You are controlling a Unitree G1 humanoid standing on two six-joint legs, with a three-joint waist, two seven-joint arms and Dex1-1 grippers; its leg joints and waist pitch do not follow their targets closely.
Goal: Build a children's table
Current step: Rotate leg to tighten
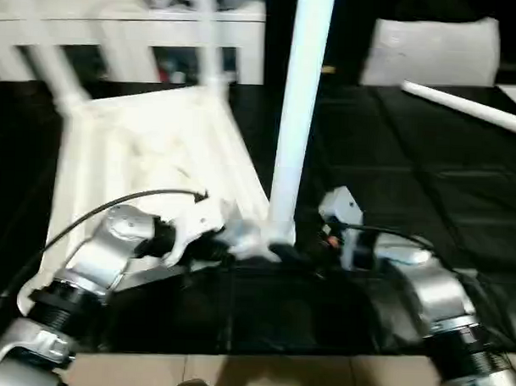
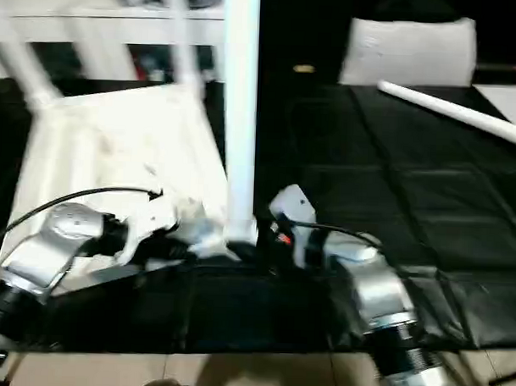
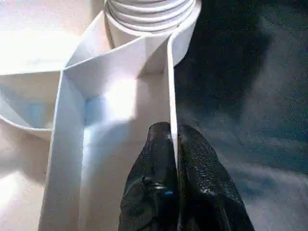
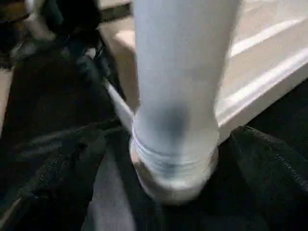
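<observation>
white plastic table top point(image 1: 149, 155) lies ribbed side up on the black mat point(image 1: 428, 182), one tapered leg point(image 1: 296, 118) standing upright in its near corner socket point(image 3: 149, 19). the left gripper point(image 3: 174, 144) is pinched tight on a thin rib just beside that socket. the right gripper point(image 4: 168, 163) sits with its fingers spread either side of the leg's base. another leg point(image 1: 469, 107) lies loose, well apart on the mat

Dim scene – motion blur, white plastic glaring brightly.
</observation>
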